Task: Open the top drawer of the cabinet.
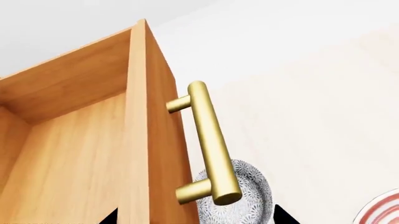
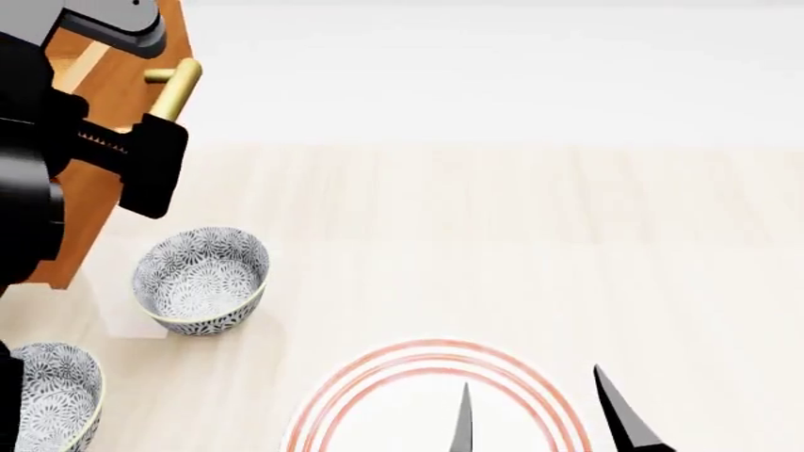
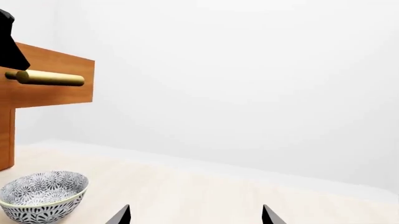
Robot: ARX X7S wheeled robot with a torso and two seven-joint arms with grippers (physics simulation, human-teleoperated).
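The top drawer (image 1: 74, 154) stands pulled out of the cabinet (image 2: 94, 202), with its hollow wooden inside showing in the left wrist view. Its brass bar handle (image 1: 212, 140) sticks out from the drawer front (image 1: 163, 140). It also shows in the head view (image 2: 176, 85) and the right wrist view (image 3: 50, 78). My left gripper (image 1: 194, 217) is open, its two dark fingertips (image 1: 110, 217) set wide on either side of the drawer front and handle without touching them. My right gripper (image 2: 543, 419) is open and empty, low over the plate.
Two grey patterned bowls (image 2: 201, 278) (image 2: 51, 400) sit on the pale table (image 2: 528, 235) in front of the cabinet. A white plate with red rings (image 2: 427, 395) lies at the front middle. My black left arm (image 2: 51, 160) covers much of the cabinet.
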